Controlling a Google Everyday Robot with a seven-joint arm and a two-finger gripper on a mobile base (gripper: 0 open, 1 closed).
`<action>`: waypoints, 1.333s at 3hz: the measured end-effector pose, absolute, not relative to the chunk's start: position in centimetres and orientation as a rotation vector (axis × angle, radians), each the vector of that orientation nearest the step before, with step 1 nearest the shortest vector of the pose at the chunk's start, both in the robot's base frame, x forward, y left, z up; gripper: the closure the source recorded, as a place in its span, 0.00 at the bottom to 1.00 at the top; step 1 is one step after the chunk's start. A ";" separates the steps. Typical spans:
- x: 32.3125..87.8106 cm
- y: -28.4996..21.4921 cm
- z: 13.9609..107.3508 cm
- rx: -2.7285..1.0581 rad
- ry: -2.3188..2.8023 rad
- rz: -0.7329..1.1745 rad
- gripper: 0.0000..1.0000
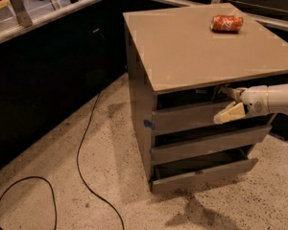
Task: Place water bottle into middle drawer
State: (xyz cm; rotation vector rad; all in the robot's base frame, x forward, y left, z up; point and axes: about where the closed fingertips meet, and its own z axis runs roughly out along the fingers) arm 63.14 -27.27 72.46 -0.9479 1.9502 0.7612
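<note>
The water bottle is not visible in the camera view. My gripper (229, 104) reaches in from the right on a white arm (271, 99). It sits at the right end of the top drawer (187, 119) of a grey-brown cabinet, just under the cabinet top (201, 47). The middle drawer (206, 147) lies directly below the gripper, with a dark gap above its front. The bottom drawer (201, 174) sticks out slightly further.
A red soda can (226, 23) lies on its side at the back right of the cabinet top. A black cable (81, 162) snakes over the speckled floor left of the cabinet. Dark counters (48, 75) run along the left and back.
</note>
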 end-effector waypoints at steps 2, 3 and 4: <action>65.4 -25.4 70.9 -0.989 1.936 0.809 0.00; 65.9 -24.9 70.2 -1.002 1.945 0.819 0.00; 66.0 -25.0 69.5 -1.011 1.972 0.825 0.00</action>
